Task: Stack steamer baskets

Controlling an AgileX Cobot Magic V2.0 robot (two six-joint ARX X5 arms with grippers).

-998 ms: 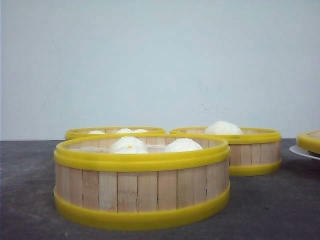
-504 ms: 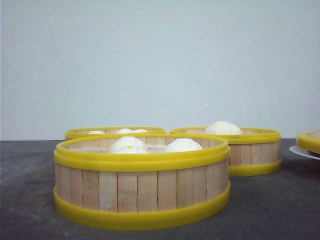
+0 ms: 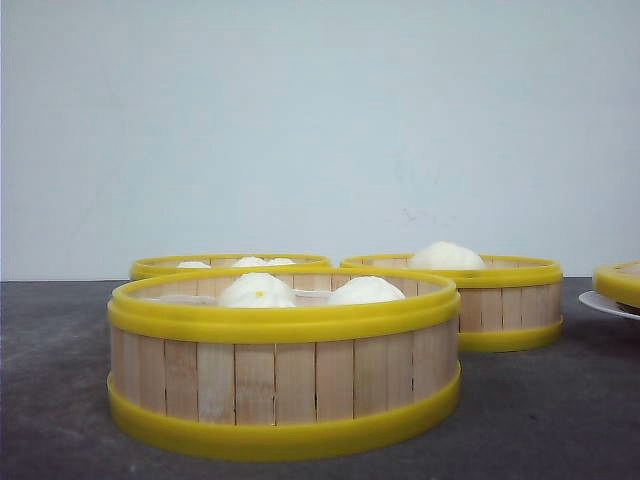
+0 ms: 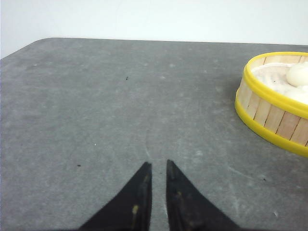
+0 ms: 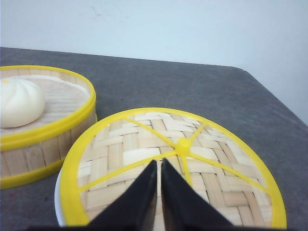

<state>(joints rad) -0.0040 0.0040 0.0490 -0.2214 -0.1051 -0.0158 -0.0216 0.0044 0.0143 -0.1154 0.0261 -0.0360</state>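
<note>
Stacking has not begun: three baskets stand apart on the table, each holding white buns. Taking the near basket as landmark, a second basket stands behind it to the right, and a third is just behind it, mostly hidden. Farther right of the near basket, a woven yellow-rimmed lid rests on a white plate.

The left tool hovers over bare table with its fingers nearly closed, grasping nothing. The right tool hangs over the lid, likewise clenched and empty.

One basket should be taken by opposite rims, so both tools must first be spread. It should be lifted level, raised clear of the buns, centred over the receiving basket and lowered rim onto rim.
</note>
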